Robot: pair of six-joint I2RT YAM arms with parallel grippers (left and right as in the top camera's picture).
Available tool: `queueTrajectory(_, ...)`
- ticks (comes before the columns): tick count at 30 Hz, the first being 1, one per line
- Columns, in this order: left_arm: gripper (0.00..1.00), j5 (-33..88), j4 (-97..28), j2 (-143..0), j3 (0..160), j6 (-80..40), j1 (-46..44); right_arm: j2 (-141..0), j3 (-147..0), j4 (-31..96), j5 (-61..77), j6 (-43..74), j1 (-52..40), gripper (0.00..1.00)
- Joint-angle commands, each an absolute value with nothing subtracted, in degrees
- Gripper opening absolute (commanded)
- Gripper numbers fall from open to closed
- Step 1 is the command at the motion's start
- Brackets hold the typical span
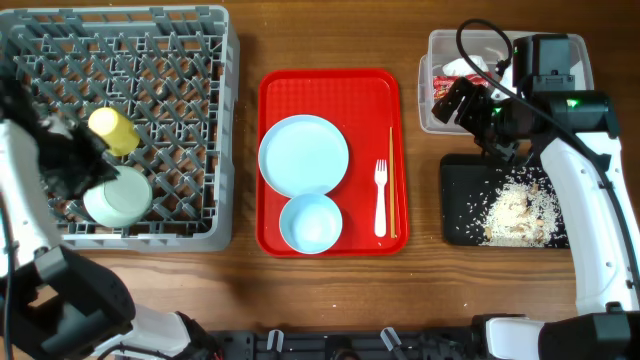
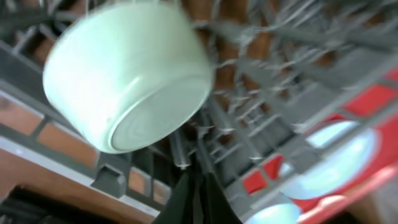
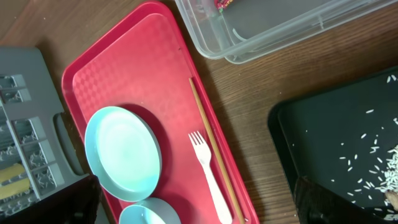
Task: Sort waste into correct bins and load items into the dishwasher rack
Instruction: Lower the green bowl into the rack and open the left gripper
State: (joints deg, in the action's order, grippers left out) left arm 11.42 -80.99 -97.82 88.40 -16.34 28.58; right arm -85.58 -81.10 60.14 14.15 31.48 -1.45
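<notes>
The grey dishwasher rack (image 1: pixel 170 70) stands at the left. A yellow cup (image 1: pixel 113 131) and a pale green bowl (image 1: pixel 118 197) lie in it. My left gripper (image 1: pixel 85 165) hovers just beside that bowl (image 2: pixel 127 74), shut (image 2: pixel 196 199) with nothing in it. On the red tray sit a pale round plate (image 1: pixel 303 154), a light blue bowl (image 1: pixel 310 223), a white fork (image 1: pixel 380 198) and chopsticks (image 1: pixel 392 180). The wrapper (image 1: pixel 445 85) lies in the clear tub (image 1: pixel 437 120). Rice scraps (image 1: pixel 515 210) lie in the black tray (image 1: pixel 460 200). My right gripper (image 1: pixel 458 100) hangs open (image 3: pixel 199 211) over the tub's edge, empty.
The red tray (image 1: pixel 270 100) lies between the rack and the two bins. Bare wooden table shows along the front edge and in the gaps beside the tray. The right arm reaches across the black tray from the near right.
</notes>
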Motion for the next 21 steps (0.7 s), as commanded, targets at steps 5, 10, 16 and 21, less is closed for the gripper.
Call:
queueTrajectory(5,0.04,-0.14,-75.83,-97.19,79.24,-24.91,28.25,-85.19,-82.11,60.01,14.70,31.94,-1.52,1.00)
queueTrajectory(10,0.04,-0.47,-71.16,-97.27,77.56,-25.61,29.93,-85.17,-82.11,60.01,14.70,31.92,-1.52,1.00)
queueTrajectory(16,0.04,-2.46,-72.14,-96.92,78.98,-28.99,34.63,-85.19,-82.11,60.01,14.70,31.92,-1.52,1.00)
queueTrajectory(21,0.04,10.61,-75.70,-91.70,82.06,-23.70,34.24,-85.19,-82.11,60.01,14.70,31.92,-1.52,1.00)
